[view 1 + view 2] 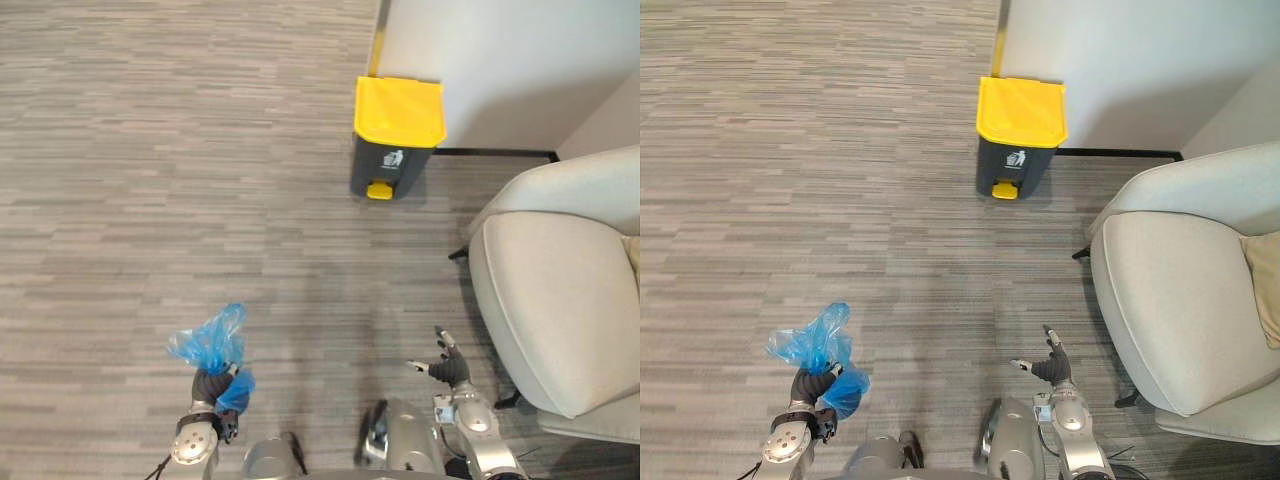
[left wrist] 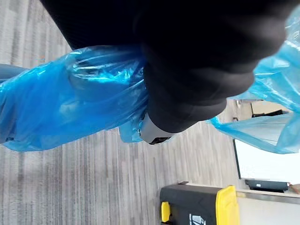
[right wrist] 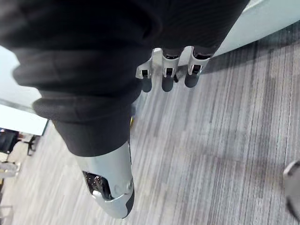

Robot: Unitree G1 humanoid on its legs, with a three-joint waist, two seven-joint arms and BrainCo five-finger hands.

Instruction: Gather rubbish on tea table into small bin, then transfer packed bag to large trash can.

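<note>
Left hand (image 1: 213, 386) around blue bag (image 2: 70, 103); yellow-lidded bin (image 1: 397, 130) ahead

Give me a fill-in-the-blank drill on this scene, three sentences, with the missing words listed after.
1. The left robot hand grips a ____ bag.
2. The trash can by the wall has a ____ lid.
3. The right robot hand is open and holds ____.
Missing words: blue; yellow; nothing.

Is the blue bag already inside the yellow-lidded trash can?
No, the blue bag is clutched in the left hand, far from the closed trash can.
</note>
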